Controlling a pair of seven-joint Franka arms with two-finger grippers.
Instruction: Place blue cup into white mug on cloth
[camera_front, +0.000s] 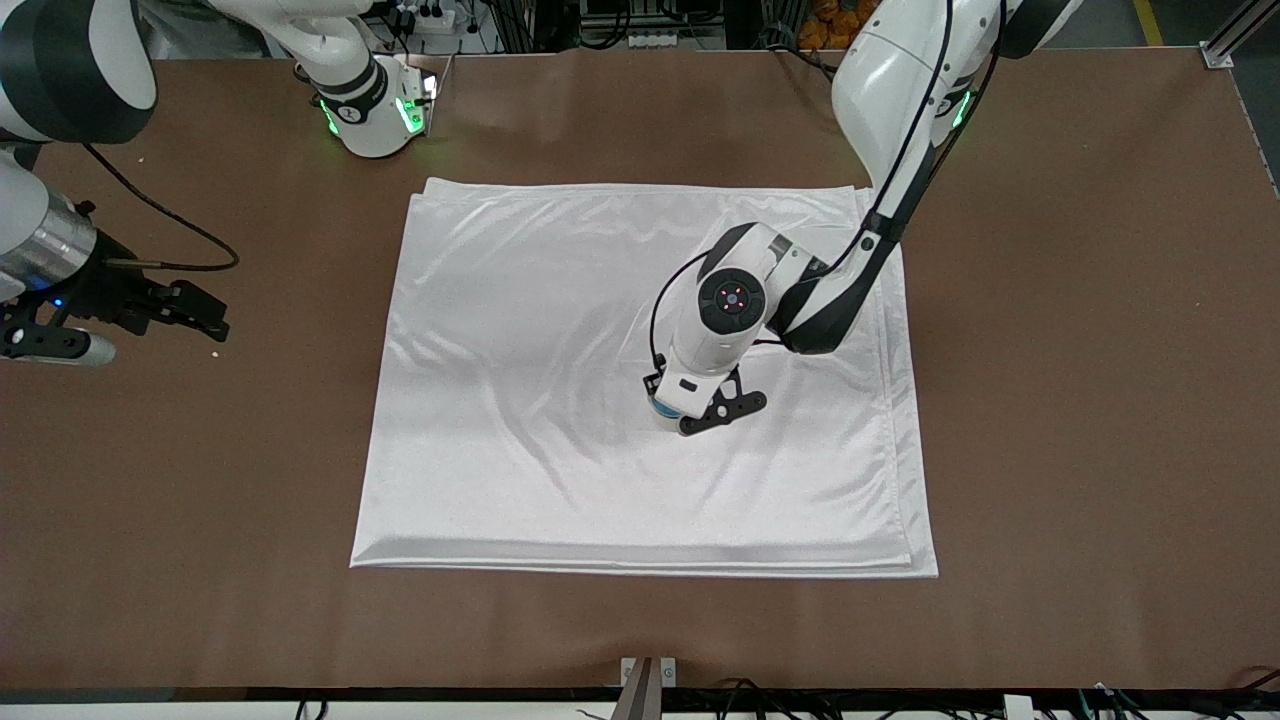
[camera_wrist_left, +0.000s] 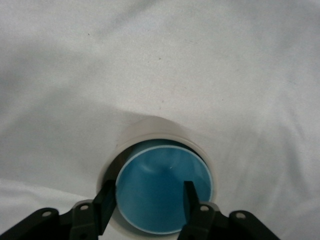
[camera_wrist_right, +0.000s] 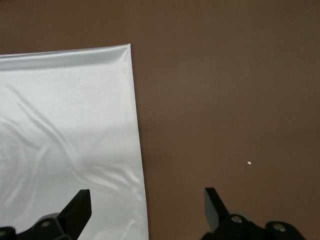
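Note:
The blue cup (camera_wrist_left: 162, 192) sits inside the white mug (camera_wrist_left: 160, 127), which stands on the cloth (camera_wrist_left: 150, 60); the mug's handle is hidden. My left gripper (camera_wrist_left: 147, 192) is just over them with its fingers apart, one finger (camera_wrist_left: 106, 202) outside the cup's rim and the other over the cup's inside, not pinching it. In the front view the left gripper (camera_front: 690, 405) hides the mug and only a sliver of the blue cup (camera_front: 660, 408) shows, on the cloth (camera_front: 520, 400). My right gripper (camera_front: 205, 320) waits open and empty over bare table at the right arm's end.
The brown table (camera_front: 1080, 400) surrounds the cloth on all sides. The right wrist view shows a corner of the cloth (camera_wrist_right: 65, 125) and bare table (camera_wrist_right: 225, 100) under the right gripper (camera_wrist_right: 145, 197).

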